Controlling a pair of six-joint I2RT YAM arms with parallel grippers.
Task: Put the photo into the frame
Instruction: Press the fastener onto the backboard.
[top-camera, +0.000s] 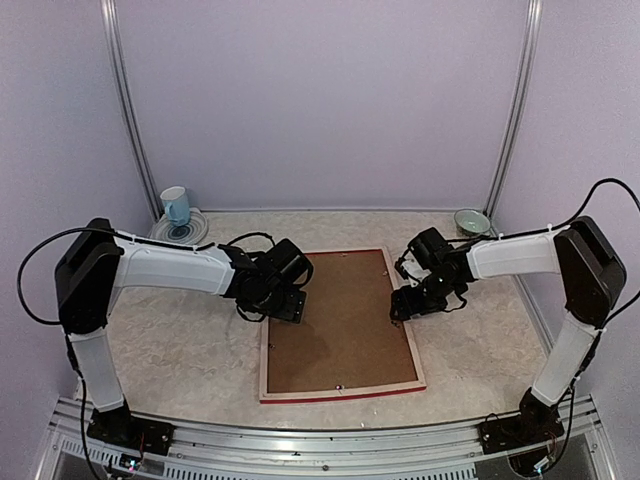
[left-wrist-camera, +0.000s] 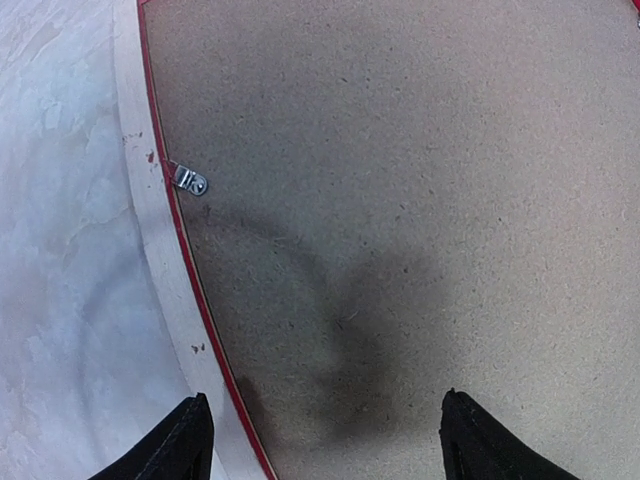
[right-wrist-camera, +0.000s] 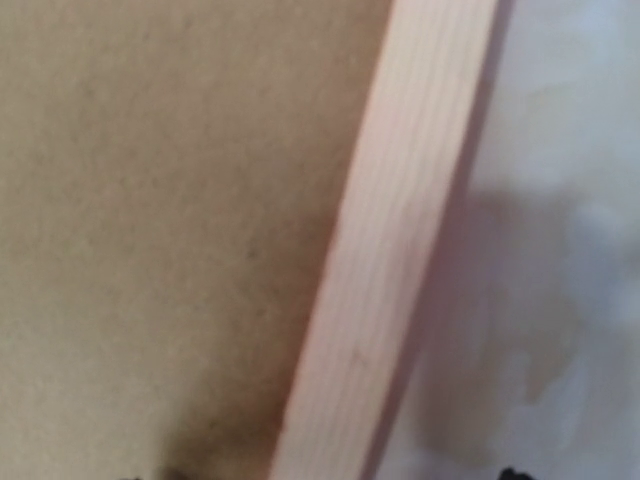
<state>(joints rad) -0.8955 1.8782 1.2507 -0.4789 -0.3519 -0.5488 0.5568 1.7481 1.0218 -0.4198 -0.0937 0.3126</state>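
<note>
The frame (top-camera: 266, 362) lies face down on the table, its pale wood back up and a thin red edge showing. A brown backing board (top-camera: 340, 320) fills it. The photo is hidden. My left gripper (top-camera: 290, 306) hovers over the frame's left rail (left-wrist-camera: 150, 250), open; one finger (left-wrist-camera: 190, 440) is over the rail and the other is over the board (left-wrist-camera: 420, 200). A small metal clip (left-wrist-camera: 190, 181) sits on that rail. My right gripper (top-camera: 402, 304) is open over the right rail (right-wrist-camera: 400, 250), and only its dark tips show, one on each side of the rail.
A blue mug (top-camera: 175, 205) stands on a patterned plate (top-camera: 190, 235) at the back left. A green bowl (top-camera: 472, 220) sits at the back right. Enclosure walls close in the back and both sides.
</note>
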